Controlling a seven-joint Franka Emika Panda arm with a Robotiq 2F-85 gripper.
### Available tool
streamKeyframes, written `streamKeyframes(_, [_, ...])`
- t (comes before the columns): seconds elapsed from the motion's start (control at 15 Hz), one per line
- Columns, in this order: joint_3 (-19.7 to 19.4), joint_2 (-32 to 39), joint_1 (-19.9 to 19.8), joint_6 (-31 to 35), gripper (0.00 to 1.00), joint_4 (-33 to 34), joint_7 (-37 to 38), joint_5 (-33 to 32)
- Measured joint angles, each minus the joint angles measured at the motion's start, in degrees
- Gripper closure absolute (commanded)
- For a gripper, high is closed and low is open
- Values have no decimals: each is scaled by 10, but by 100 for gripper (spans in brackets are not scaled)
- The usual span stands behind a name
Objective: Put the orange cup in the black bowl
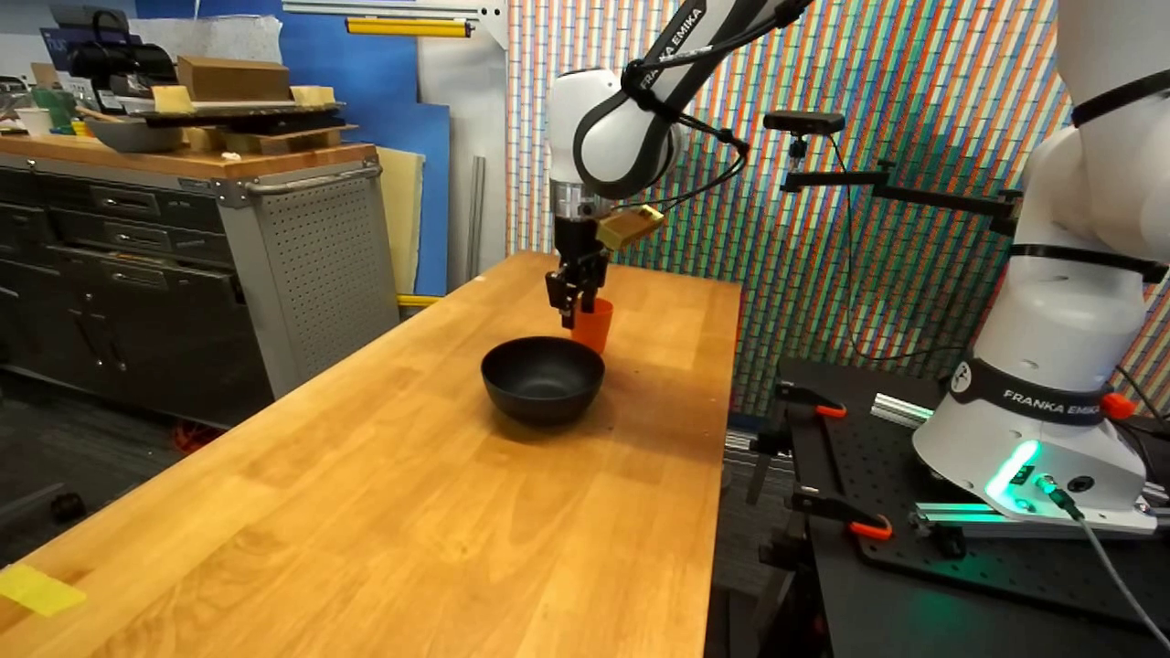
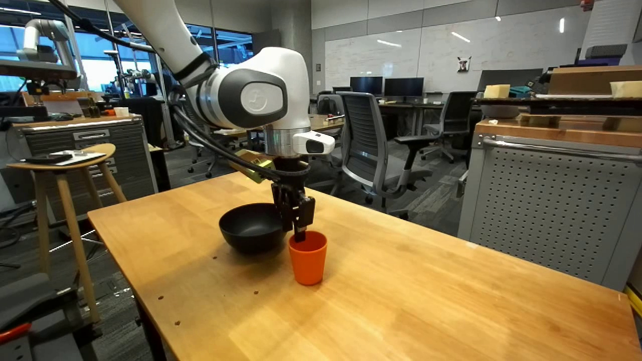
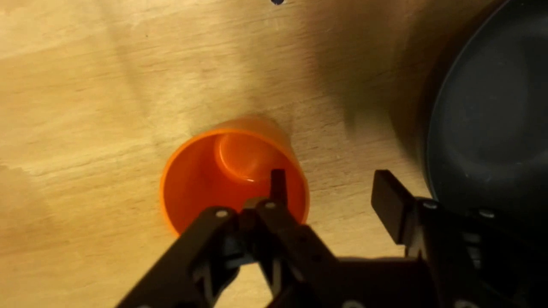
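The orange cup (image 1: 594,329) stands upright on the wooden table, close to the black bowl (image 1: 543,388). Both also show in the other views: the cup (image 2: 308,261) and bowl (image 2: 251,231) in an exterior view, the cup (image 3: 192,184) and bowl (image 3: 488,107) in the wrist view. My gripper (image 3: 329,192) is open and points down at the cup's rim. In the wrist view one finger lies over the cup's mouth. The other finger is outside the cup, on the bowl's side, near the bowl's rim. The gripper (image 1: 578,315) holds nothing. The bowl looks empty.
The wooden table (image 1: 411,512) carries the cup and bowl. Yellow tape (image 1: 38,589) is on one table corner. A grey tool cabinet (image 2: 551,205) and an office chair (image 2: 363,145) stand beyond the table. The robot base (image 1: 1024,439) is on a separate black table.
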Motion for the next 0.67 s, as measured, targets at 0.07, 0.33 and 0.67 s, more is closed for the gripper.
streamKeyframes(0.07, [0, 1, 1, 11, 83, -3, 0, -1])
streamKeyframes(0.33, [-3, 9, 1, 42, 99, -5, 0, -3])
streamKeyframes(0.67, [-18, 10, 0, 54, 97, -1, 0, -5])
